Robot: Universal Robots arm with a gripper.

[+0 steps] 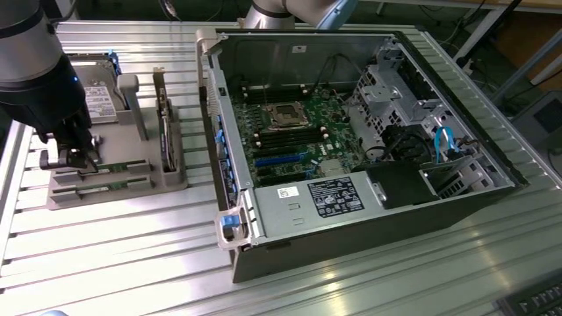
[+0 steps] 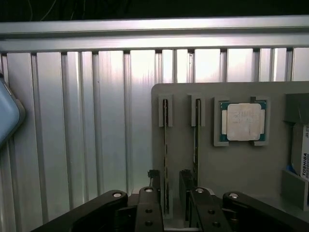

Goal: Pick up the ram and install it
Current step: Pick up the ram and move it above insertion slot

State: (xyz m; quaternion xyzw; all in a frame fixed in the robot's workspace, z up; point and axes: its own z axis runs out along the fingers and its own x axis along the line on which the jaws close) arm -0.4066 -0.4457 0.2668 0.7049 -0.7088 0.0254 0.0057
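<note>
Hand [image 2: 170, 178] parted, astride ram [image 2: 166, 145]; ram on edge, lengthwise in tray slot [image 2: 161, 116].

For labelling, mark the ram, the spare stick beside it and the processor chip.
the ram [image 2: 165, 145], wrist view, middle of its upturned edge.
spare stick [image 2: 195, 140], wrist view, middle of its edge.
processor chip [image 2: 243, 121], wrist view, centre of its metal lid.

We see a thick, round arm segment [image 1: 26, 39], pale grey on its upper part and glossy black below. By the table's far edge a silver-grey tube [image 1: 268, 12] meets a joint with a light blue cap [image 1: 338, 12]. Our jaws are matt black, carried on flat black link bars [image 2: 91, 212] pinned by four round silver screws [image 2: 117, 195], with blocky dark fingertips [image 2: 153, 178].
</note>
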